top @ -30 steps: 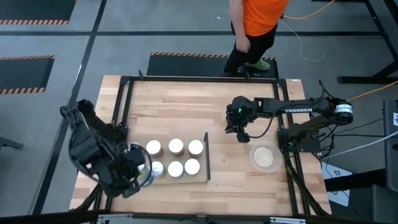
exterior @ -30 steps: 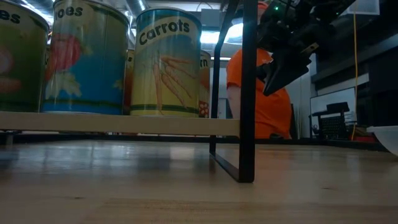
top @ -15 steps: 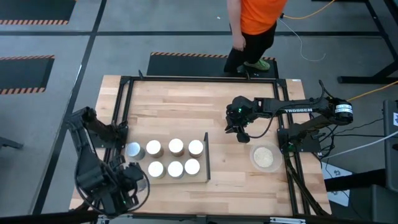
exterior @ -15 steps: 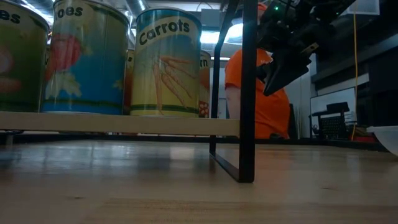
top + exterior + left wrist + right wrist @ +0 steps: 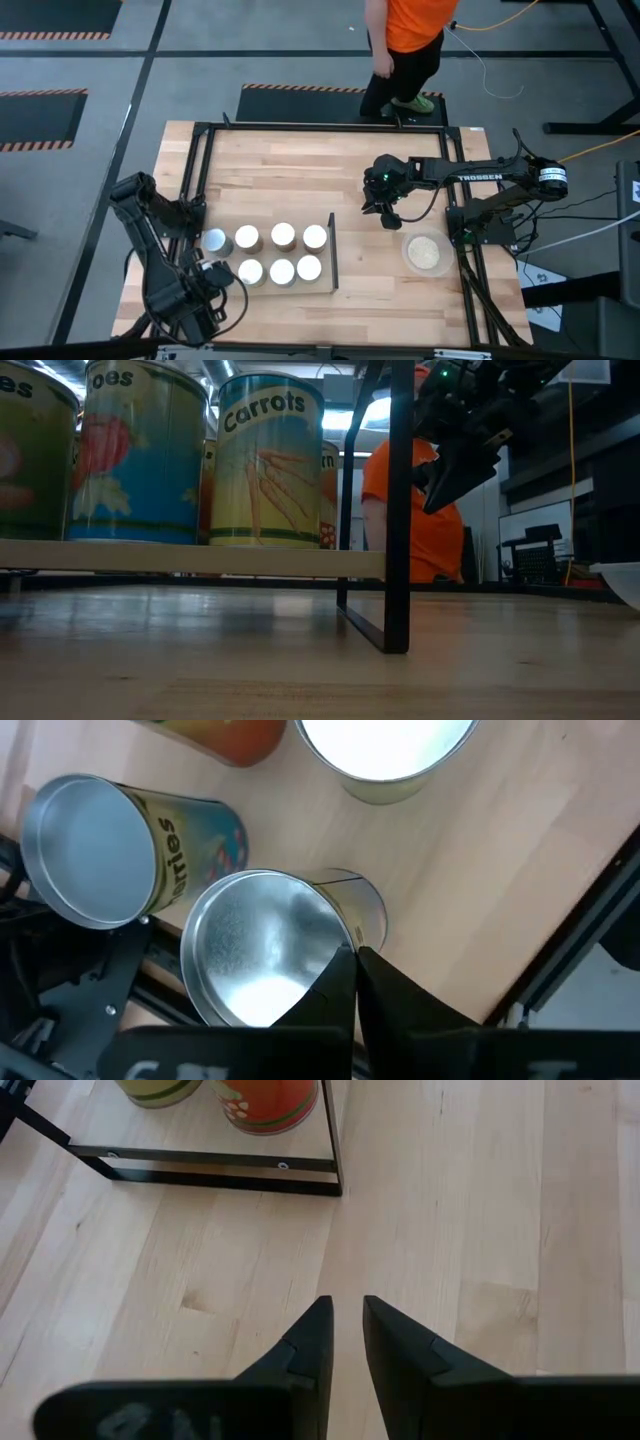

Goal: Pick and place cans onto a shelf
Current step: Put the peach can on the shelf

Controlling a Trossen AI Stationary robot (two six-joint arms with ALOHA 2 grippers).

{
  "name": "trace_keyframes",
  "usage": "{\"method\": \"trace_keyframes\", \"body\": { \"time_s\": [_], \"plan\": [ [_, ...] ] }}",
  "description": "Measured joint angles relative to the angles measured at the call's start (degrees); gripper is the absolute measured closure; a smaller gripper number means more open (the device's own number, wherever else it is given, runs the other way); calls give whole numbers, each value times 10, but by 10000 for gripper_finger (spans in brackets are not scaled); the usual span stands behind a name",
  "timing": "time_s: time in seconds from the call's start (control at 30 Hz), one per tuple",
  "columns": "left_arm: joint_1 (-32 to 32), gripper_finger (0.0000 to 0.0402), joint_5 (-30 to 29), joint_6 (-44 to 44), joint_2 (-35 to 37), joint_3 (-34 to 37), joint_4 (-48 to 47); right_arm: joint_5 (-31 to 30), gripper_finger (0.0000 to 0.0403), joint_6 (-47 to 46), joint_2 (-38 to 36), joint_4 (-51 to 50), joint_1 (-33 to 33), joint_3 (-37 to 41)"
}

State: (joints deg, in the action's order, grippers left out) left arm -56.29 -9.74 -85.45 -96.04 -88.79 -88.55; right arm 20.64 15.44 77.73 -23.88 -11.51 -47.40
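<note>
The shelf (image 5: 332,250), a pale board with a black end frame, carries two rows of cans. One of them is a yellow carrots can (image 5: 270,465). My left gripper (image 5: 355,955) is shut and points steeply down over the shelf's near left corner (image 5: 212,282). Its tips are at the rim of a silvery-topped can (image 5: 262,955). A second silvery can (image 5: 95,850) with a blue label stands beside it. My right gripper (image 5: 347,1302) hangs above bare table right of the shelf (image 5: 386,215). It is open by a narrow gap, with nothing between the fingers. My left gripper's shut fingertips (image 5: 340,970) come from above at the silvery can's top rim (image 5: 345,925), on the side nearest the table's edge. I cannot tell whether they touch the rim. The can stands upright on the shelf.
A whitish bowl lies near the right arm's base. A black rail frame (image 5: 200,130) borders the tabletop. A person in an orange top (image 5: 410,30) stands beyond the far edge. Bare wood lies between the shelf and the bowl.
My left arm has swung toward the table's near edge and come down, its gripper tipping steeper. This uncovered the far-left can on the shelf. The cans have kept their places.
</note>
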Motion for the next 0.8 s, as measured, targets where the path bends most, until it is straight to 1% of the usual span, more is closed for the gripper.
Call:
{"method": "trace_keyframes", "body": {
  "time_s": [0.27,0.5,0.8],
  "plan": [
    [0,401,0,0,0,31,14,0,340,0,0,0,0,0],
    [0,401,-22,0,0,32,15,0,340,0,0,0,0,0],
    [0,401,-22,0,0,32,18,0,340,0,0,0,0,0]
  ]
}}
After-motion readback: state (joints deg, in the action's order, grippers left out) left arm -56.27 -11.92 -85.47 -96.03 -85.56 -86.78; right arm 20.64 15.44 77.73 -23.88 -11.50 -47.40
